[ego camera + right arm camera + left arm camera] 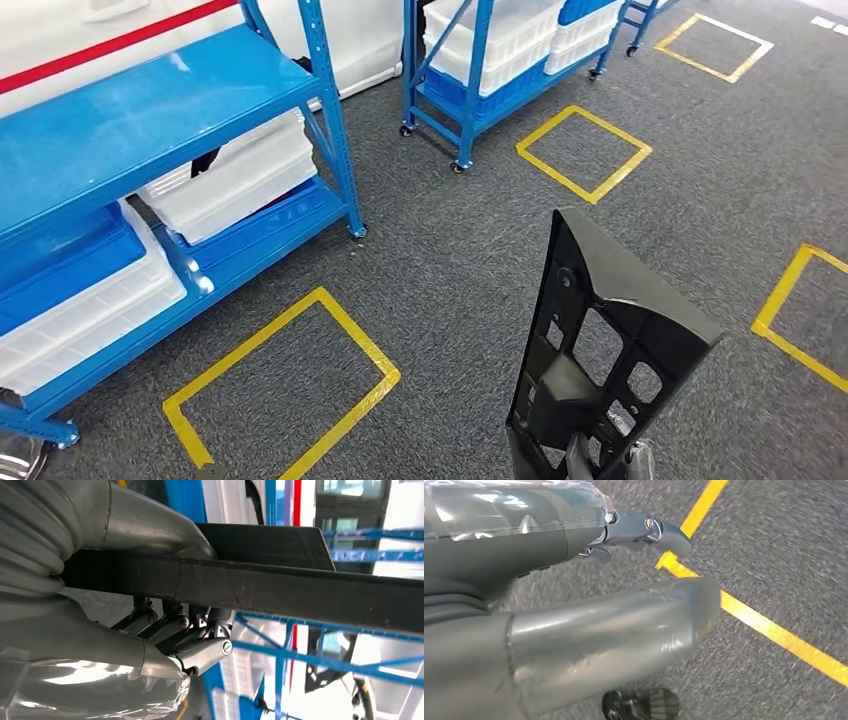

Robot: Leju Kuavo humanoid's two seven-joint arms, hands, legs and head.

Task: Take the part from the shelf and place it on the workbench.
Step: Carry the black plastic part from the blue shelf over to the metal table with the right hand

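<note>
**Part held in the right hand, above the carpet**

The part [600,350], a black plastic panel pierced by several rectangular cut-outs, is seen in the head view standing upright at the lower right, above the grey carpet [460,250]. Its lower end is met by a finger of the right hand [585,458] at the bottom edge of the picture. In the right wrist view the part [300,592] is shown as a long dark bar running across the picture. It is clamped by the right hand [165,605]: the thick grey thumb is laid along one face and the darker fingers [200,652] are curled against the opposite face. The part is therefore held, clear of any shelf or bench.

In the left wrist view the left hand [624,585] is seen over the carpet, beside a yellow floor line [769,627]. The thumb is extended and one dark finger [659,530] is stretched forward. Nothing is held; the fingers are apart from the thumb.

Three blue shelf units are shown in the head view. The nearest unit [150,120] stands at the left and carries white bins [235,180] on its lower level. The next unit [470,70], on castors, also carries white bins. Yellow taped squares [285,400] are marked on the carpet.
</note>
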